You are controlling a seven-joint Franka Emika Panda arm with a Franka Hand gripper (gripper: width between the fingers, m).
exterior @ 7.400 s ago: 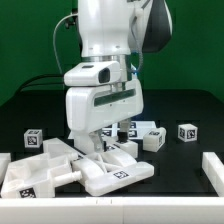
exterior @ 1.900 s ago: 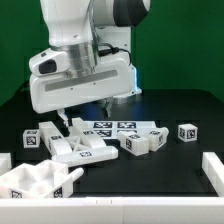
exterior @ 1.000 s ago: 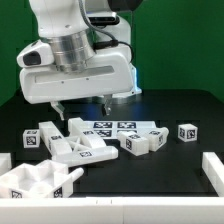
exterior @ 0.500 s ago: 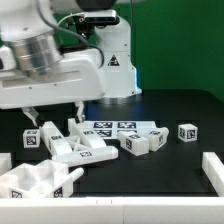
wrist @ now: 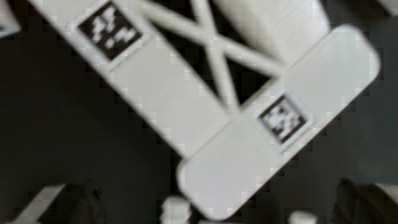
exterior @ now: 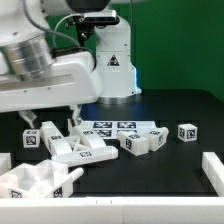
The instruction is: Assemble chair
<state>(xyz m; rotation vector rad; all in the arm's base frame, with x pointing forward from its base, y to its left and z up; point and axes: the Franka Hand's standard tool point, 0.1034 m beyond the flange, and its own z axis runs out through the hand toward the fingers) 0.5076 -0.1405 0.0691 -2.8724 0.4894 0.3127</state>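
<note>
The chair's loose white tagged parts lie on the black table. A flat framed panel [exterior: 88, 151] sits at the exterior view's left of centre. A tagged cube [exterior: 33, 139] lies beside it, and a cluster of blocks [exterior: 142, 141] lies toward the exterior view's right. Another cube [exterior: 187, 132] lies further that way. My gripper [exterior: 51, 122] hangs open and empty just above the cube and the panel's far end. In the blurred wrist view, a long tagged bar [wrist: 134, 60] and a rounded tagged piece [wrist: 267, 135] lie below my gripper [wrist: 217, 207], whose dark fingers [wrist: 63, 205] stand wide apart.
The marker board [exterior: 110, 127] lies flat behind the parts. A large white moulded part [exterior: 35, 182] fills the near corner at the exterior view's left. A white bar [exterior: 212, 166] lies near the edge at the exterior view's right. The robot base [exterior: 112, 70] stands behind.
The arm has swung toward the exterior view's left and tilted, bringing the open fingers over the cube and the panel's far end. The panel and the large moulded part have moved.
</note>
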